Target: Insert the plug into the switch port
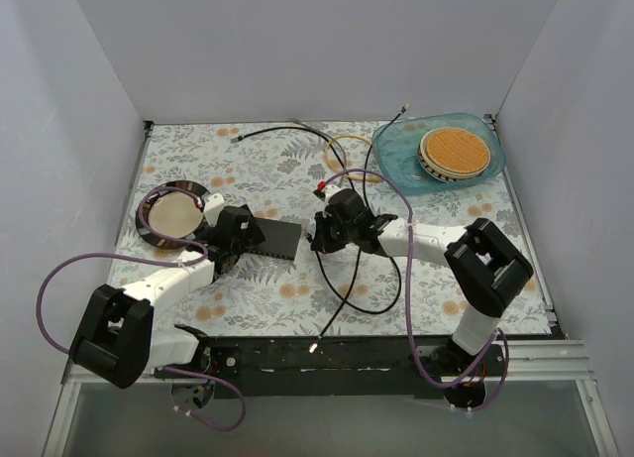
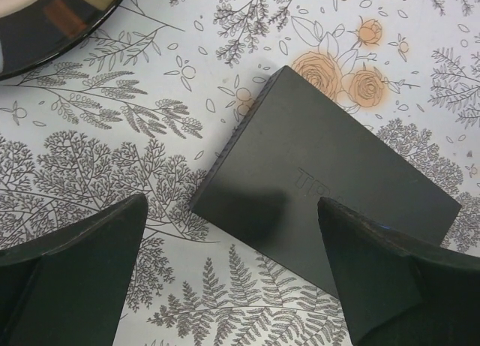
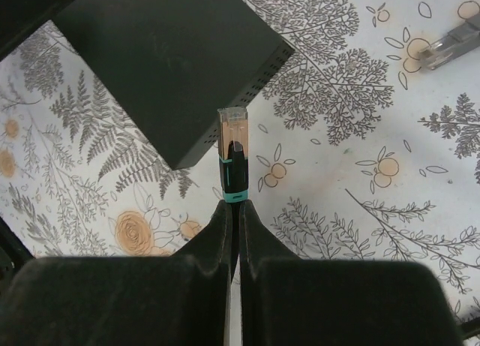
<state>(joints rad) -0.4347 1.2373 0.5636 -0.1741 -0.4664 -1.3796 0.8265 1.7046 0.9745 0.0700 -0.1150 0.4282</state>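
Note:
The flat black switch box (image 1: 280, 239) lies at mid-table; it also shows in the left wrist view (image 2: 330, 173) and the right wrist view (image 3: 165, 53). Its row of ports shows on the long near side in the top view; only a vented side face shows in the right wrist view. My left gripper (image 1: 236, 237) is open at the box's left end (image 2: 231, 207), one finger over the box top, the other over the tablecloth. My right gripper (image 1: 332, 229) is shut (image 3: 232, 205) on the boot of the clear plug with a teal collar (image 3: 232, 147). The plug tip is just off the box's right end, not touching it.
A dark plate (image 1: 173, 214) lies left of the box, and its rim shows in the left wrist view (image 2: 52, 19). A blue tray (image 1: 396, 145) holding a wicker-topped dish stands at the back right. Black cables loop over the table (image 1: 352, 279). Another loose plug (image 3: 450, 42) lies to the right.

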